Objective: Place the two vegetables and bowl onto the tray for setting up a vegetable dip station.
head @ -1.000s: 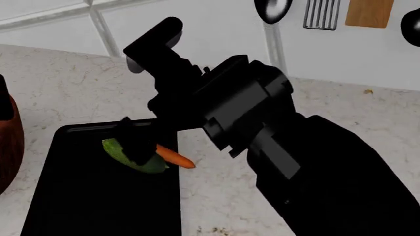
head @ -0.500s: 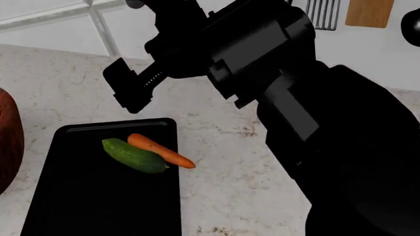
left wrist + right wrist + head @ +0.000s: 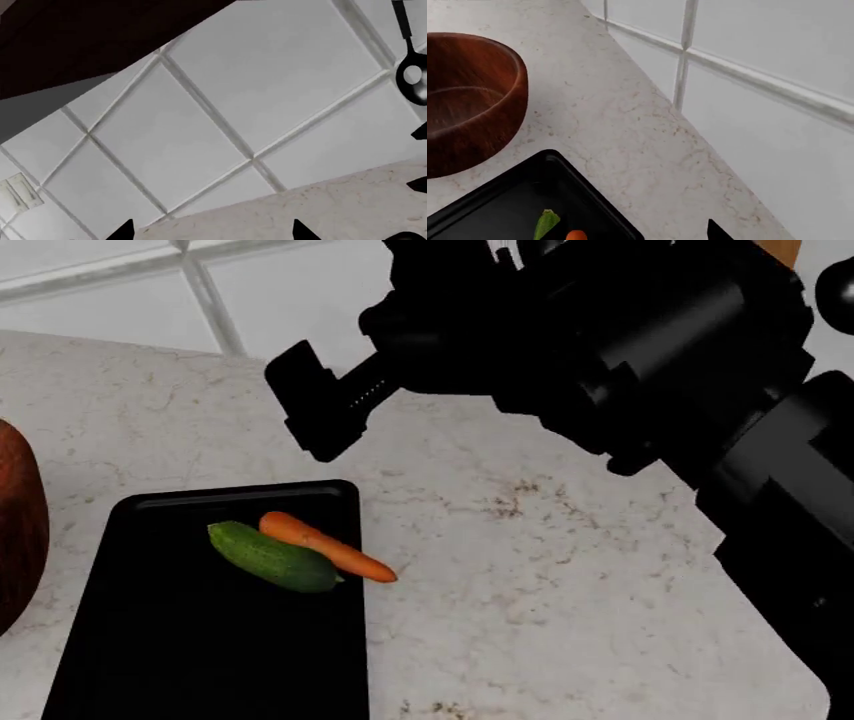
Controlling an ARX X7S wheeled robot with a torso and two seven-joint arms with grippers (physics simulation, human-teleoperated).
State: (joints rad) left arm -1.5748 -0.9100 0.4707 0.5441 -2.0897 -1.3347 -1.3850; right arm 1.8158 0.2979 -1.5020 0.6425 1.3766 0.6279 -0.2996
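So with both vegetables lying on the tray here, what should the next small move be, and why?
Probably move toward the bowl to grasp its rim. The cucumber and carrot already lie side by side on the tray, though the carrot's tip overhangs its rim. The bowl sits on the counter beside the tray, and the right gripper hangs above, holding nothing.

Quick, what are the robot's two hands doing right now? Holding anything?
Left gripper: cannot tell; only two fingertips show, nothing between them.
Right gripper: open, holding nothing, above the tray.
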